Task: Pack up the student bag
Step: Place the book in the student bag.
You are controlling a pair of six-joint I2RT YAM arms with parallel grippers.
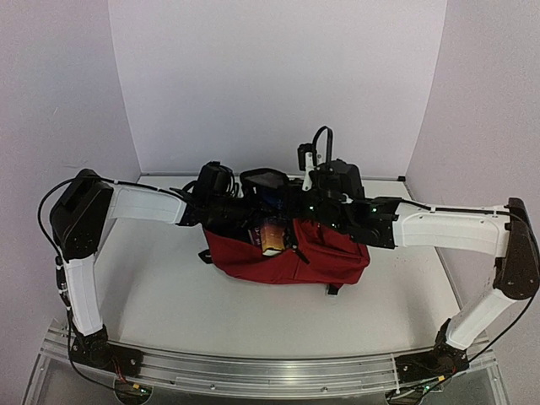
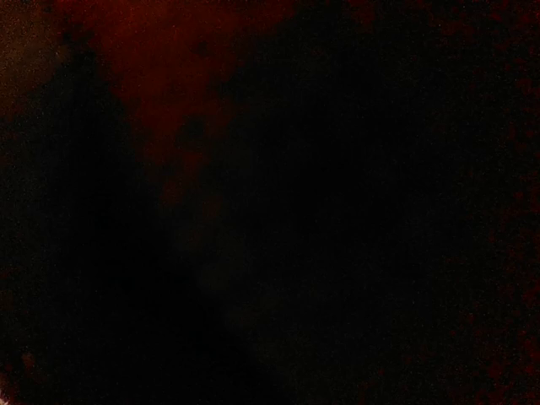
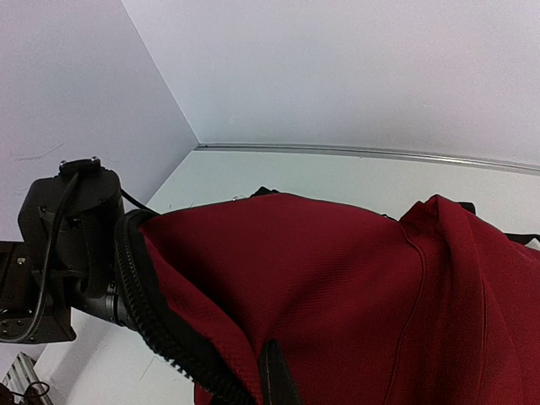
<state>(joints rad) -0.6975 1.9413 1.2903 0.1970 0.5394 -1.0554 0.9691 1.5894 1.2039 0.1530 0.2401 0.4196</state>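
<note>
two arms meet at the student bag, which lies slumped on the white table with its mouth turned up; the left arm comes in from the bag's left, the right arm from the bag's right; the left gripper reaches down into the bag's mouth, and its wrist view gives us only darkness with a smear of dark red, so we cannot tell how its jaws stand; the right gripper sits at the bag's upper rim, jaws pressed together, though we cannot tell whether any fabric is caught between them; just inside the bag's mouth we see an orange and yellow thing, too small to name; in the right wrist view the bag's red cloth fills the lower part, its black zipper curving along the bag's open left edge.
</note>
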